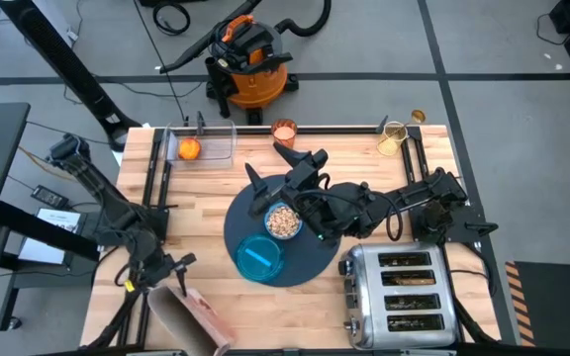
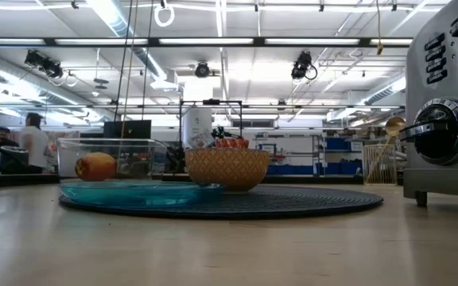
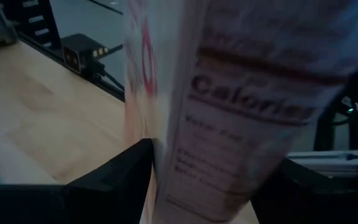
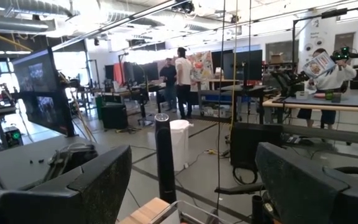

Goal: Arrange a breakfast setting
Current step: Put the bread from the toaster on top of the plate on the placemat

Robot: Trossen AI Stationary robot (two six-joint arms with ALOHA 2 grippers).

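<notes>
Your two arms: dark, jointed, cable-dressed

Your left arm (image 1: 117,213) and right arm (image 1: 404,203) are both black, built from chunky rounded joint housings linked by slimmer segments, with black cables looping alongside them. You can spot a small yellow mark by the left gripper (image 1: 171,267) and a tiny green light near the right gripper (image 1: 280,173). In the wrist views your fingers (image 4: 92,186) are broad, flat, matt black wedges with a faintly speckled surface and straight bevelled edges.
</notes>
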